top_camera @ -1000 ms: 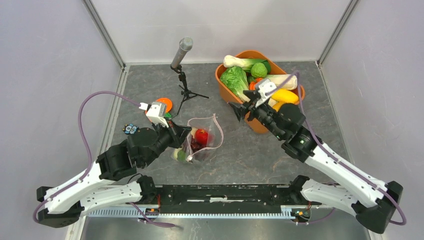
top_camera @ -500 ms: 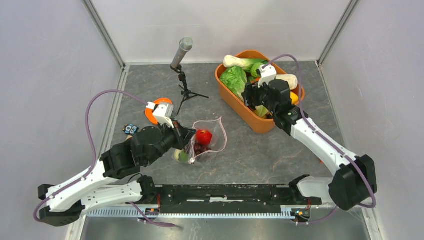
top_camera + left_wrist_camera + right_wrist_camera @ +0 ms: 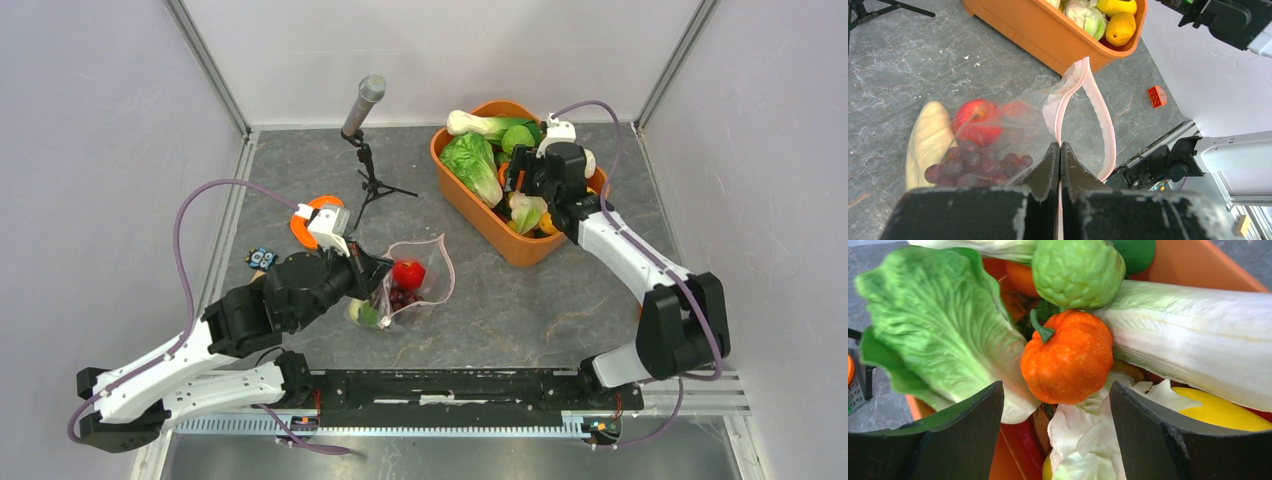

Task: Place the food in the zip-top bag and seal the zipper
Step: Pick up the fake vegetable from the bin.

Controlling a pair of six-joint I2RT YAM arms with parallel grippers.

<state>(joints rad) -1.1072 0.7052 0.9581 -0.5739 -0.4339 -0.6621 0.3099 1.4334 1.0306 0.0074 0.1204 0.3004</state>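
BAG: clear crinkly zip-top bag (image 3: 1013,125) is laid on the grey stone-pattern table (image 3: 520,310), mouth gaping | CONTENTS: dark purple grape bunch (image 3: 975,167) and glossy red fruit (image 3: 975,120) are seen inside | LEFT: left gripper (image 3: 1060,150) is clamped shut on the pinkish zipper strip (image 3: 1100,115) | RIGHT: right gripper (image 3: 1055,390) is spread wide above the orange plastic tub (image 3: 1048,37), a small orange pumpkin (image 3: 1068,362) framed between its fingers.

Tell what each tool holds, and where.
Left tool pinches the clear crinkly plastic zip-top bag by its pinkish zipper strip. Right tool, open, holds nothing.
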